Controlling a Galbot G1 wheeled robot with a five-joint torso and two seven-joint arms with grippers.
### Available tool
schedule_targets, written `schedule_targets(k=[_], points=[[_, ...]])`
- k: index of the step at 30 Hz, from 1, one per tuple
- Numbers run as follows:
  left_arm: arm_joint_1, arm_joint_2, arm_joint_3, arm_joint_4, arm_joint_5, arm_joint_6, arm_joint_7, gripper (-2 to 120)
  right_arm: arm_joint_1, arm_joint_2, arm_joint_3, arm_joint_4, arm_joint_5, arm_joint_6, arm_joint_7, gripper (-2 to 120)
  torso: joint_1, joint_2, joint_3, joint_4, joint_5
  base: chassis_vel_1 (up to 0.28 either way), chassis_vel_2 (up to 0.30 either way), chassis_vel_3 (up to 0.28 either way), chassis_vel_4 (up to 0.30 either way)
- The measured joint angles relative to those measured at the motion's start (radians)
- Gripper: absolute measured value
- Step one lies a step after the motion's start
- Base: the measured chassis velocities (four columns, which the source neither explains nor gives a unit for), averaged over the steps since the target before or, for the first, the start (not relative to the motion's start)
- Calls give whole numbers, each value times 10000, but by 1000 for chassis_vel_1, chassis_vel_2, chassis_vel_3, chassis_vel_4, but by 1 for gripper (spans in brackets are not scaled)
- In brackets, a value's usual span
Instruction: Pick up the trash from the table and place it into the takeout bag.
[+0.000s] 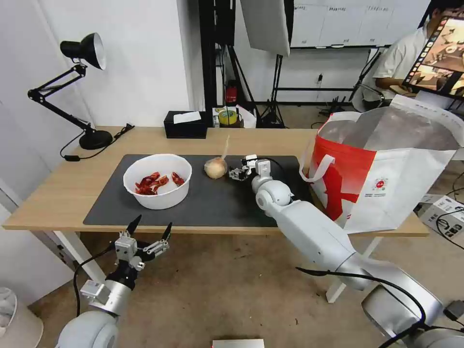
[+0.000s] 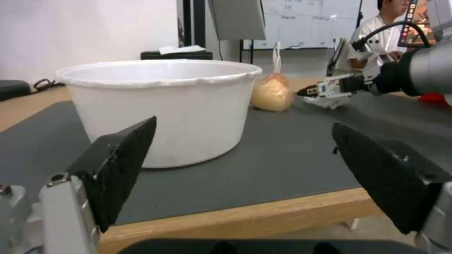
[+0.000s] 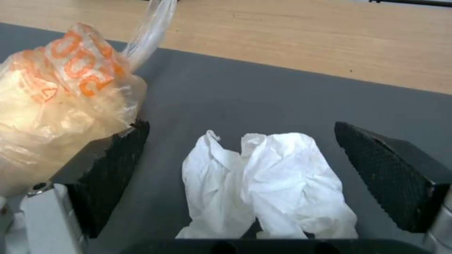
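Trash spread over the dark grey mat (image 1: 212, 203) on the light-wood counter (image 1: 58, 193): white round bowl (image 1: 157, 181) with red crayfish shells at the left part of the mat, small knotted clear bag (image 1: 215, 167) just right of the bowl and a little farther back, crumpled white tissue (image 3: 266, 183) right of the bag, lying flat on the mat. Right claw (image 1: 236, 173) low over the mat, spread wide, one finger (image 3: 111, 169) close against the knotted bag, the other finger on the opposite side of the tissue, tissue lying between them and not pinched; in the right wrist view, orange print visible on the bag's plastic. Left claw (image 1: 149, 231) also spread wide, hanging off the near edge of the counter, in front of the bowl and apart from it; seen from the left wrist, bowl wall straight ahead between the two black fingers (image 2: 118, 165). Takeout bag (image 1: 382, 179) standing upright at the right end of the counter, mouth open, silver lining visible inside, one white strap handle hanging on its left side toward the mat. Black tissue box (image 1: 185, 124) at the far edge of the counter, behind the mat. Black desk lamp (image 1: 72, 87) at the far left corner.
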Motion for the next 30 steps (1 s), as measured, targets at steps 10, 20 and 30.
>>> schedule_targets(k=[10, 20, 30], points=[[25, -58, 41, 10, 12, -2, 0, 100, -40, -18, -1, -30, 43, -68, 27, 80, 0, 0, 0, 1, 0, 0, 0, 0, 0], [57, -27, 80, -28, -7, -12, -6, 100, -219, -241, 15, 241, 228, -164, 118, 39, -1, 0, 0, 0, 0, 0, 0, 0, 0], [137, 23, 156, -55, -106, 39, -44, 100, -370, -509, 41, 692, 525, -152, 271, 6, -1, 0, 0, 1, 0, 0, 0, 0, 0]])
